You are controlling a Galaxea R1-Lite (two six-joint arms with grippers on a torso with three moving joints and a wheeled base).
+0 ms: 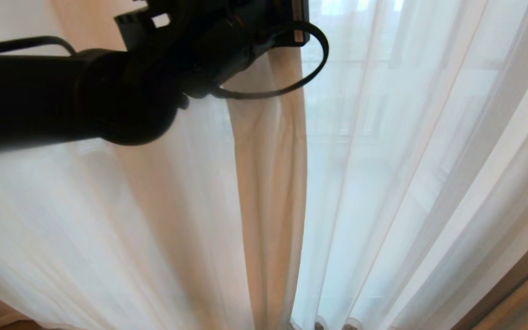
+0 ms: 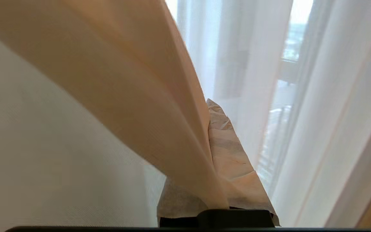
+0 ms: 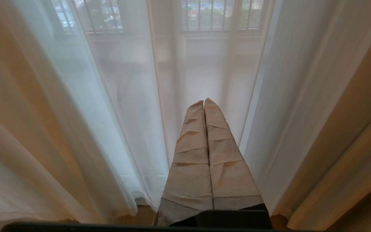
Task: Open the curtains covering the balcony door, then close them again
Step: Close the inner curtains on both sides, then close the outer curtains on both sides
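Clearly our left gripper (image 2: 209,154) is clamped on the hemmed edge of the cream curtain (image 1: 271,183), high up, with the sheer layer (image 1: 406,160) hanging beside it and the balcony door behind barely visible. We judge 1 risk: the cloth slipping free if we drag too fast. Our right gripper (image 3: 204,151) hangs closed and empty, facing the sheer.

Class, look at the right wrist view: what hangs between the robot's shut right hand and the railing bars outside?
Only the thin white see-through curtain layer hangs between the right hand and the railing bars; the right wrist view shows it.
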